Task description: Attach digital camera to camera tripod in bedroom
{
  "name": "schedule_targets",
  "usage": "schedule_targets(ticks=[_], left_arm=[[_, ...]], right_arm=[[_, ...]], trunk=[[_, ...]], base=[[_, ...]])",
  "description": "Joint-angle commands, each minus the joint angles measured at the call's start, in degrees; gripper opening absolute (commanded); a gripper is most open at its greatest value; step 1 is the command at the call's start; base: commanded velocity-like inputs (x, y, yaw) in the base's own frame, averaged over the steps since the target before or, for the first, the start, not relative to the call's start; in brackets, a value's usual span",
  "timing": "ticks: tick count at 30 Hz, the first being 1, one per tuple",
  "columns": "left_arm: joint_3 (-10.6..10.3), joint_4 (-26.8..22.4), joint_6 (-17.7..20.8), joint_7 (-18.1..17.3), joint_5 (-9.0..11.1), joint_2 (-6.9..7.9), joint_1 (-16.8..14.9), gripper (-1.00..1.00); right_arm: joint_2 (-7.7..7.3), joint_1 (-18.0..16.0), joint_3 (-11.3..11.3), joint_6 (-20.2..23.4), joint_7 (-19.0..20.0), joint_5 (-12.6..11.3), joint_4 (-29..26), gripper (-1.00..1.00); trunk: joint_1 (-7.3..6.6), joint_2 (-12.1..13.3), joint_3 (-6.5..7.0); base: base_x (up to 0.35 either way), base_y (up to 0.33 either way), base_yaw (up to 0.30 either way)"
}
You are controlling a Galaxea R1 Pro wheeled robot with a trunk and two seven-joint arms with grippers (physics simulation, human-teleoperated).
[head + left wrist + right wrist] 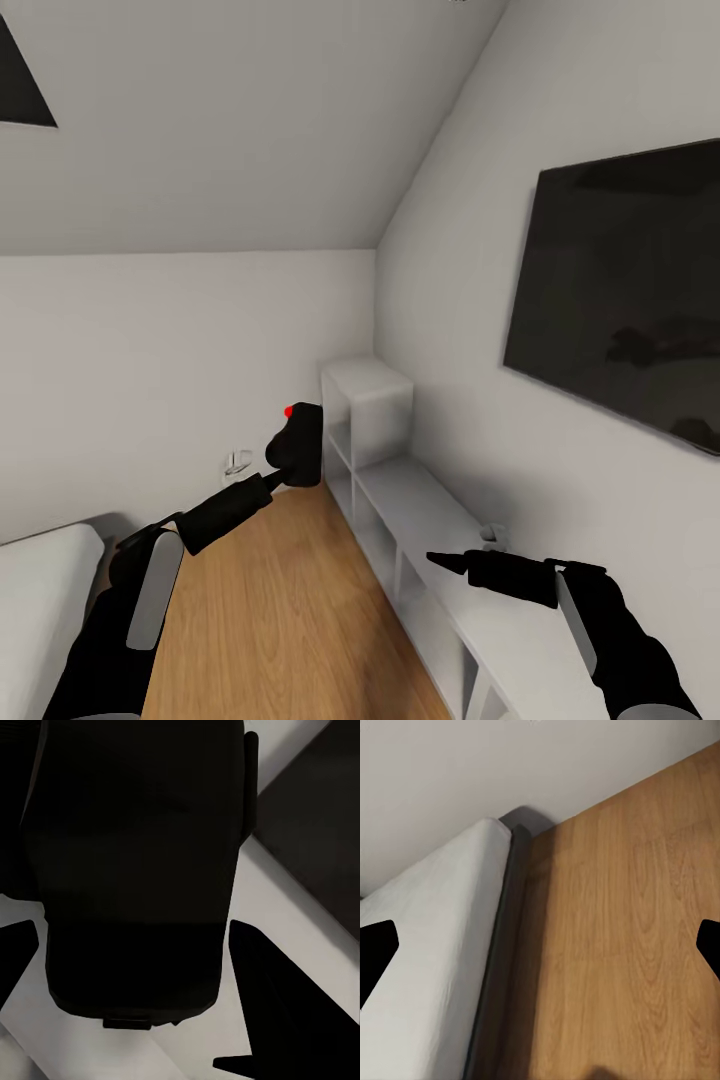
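Above wood floor, one digital camera (299, 445) apparently clamped in left end effector (285, 470), right end effector (447, 561) spread, empty.

bed (45, 565) left, shelf unit (420, 510) right — screen (625, 290) above it

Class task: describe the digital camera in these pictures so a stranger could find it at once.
Start at the big black wall screen on the right wall, then drop to the low white shelf unit beneath it. Just left of its tall end, the left gripper holds up the digital camera: a small black box, the one thing with a red button.
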Motion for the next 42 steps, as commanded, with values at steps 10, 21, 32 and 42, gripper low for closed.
schedule_targets(ticks=[10,21,32,42], left_arm=[[0.10,-0.01,0.30,-0.23,0.13,-0.06,-0.05,-1.00],[0.07,-0.01,0.34,-0.11,0.12,-0.02,-0.05,-1.00],[0.15,3.19,0.23,1.22,-0.44,-0.01,-0.05,-1.00],[4.13,8.78,0.96,6.41,-0.97,2.70,0.03,-1.00]], right_arm=[[0.01,-0.04,-0.02,0.46,0.07,-0.14,-0.02,1.00],[0.05,-0.04,0.01,0.35,-0.13,-0.11,0.03,1.00],[-0.36,-0.04,-0.06,0.17,-1.87,0.09,6.98,1.00],[-2.01,-0.04,-0.23,-3.95,-4.60,6.99,20.55,1.00]], trunk=[[-2.20,3.98,1.73],[-4.62,8.40,3.71],[-7.03,12.81,5.68],[-9.23,16.82,7.48]], base=[[0.000,0.000,0.000],[0.000,0.000,0.000],[0.000,0.000,0.000],[0.000,0.000,0.000]])
